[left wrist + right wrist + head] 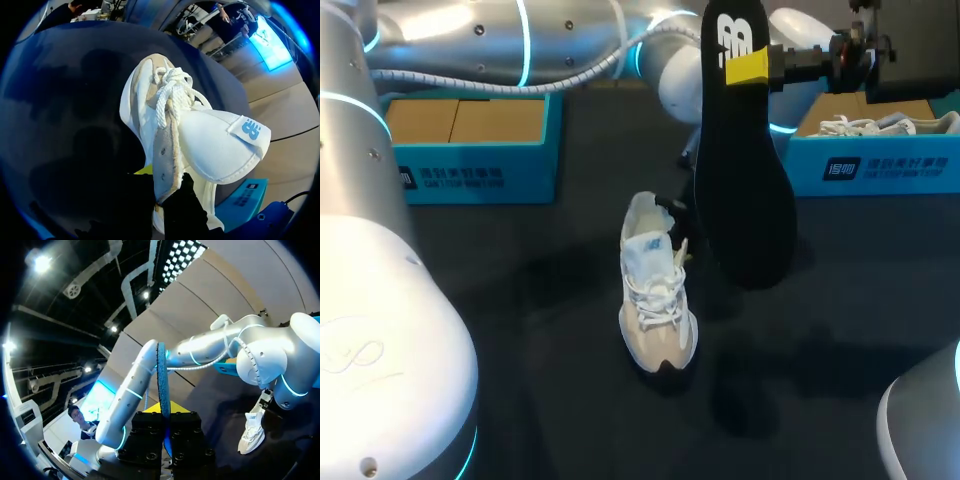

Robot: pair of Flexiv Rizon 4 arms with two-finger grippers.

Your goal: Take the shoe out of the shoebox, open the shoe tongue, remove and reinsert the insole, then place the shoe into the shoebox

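Head view: right gripper [757, 68] is clamped on the black insole [745, 190], which hangs below it. Left gripper [160, 197] pinches the collar of the white sneaker [200, 135], whose toe points ahead of it on the dark table [520, 300].

You're looking down at a dark matte table [470, 270] that's spanning the whole workspace and catching soft shadows near its middle.

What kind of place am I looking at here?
Probably a robot test or demo bench for shoe handling: blue shoeboxes sit on a dark table, and the right gripper holds a black insole near a white shoe.
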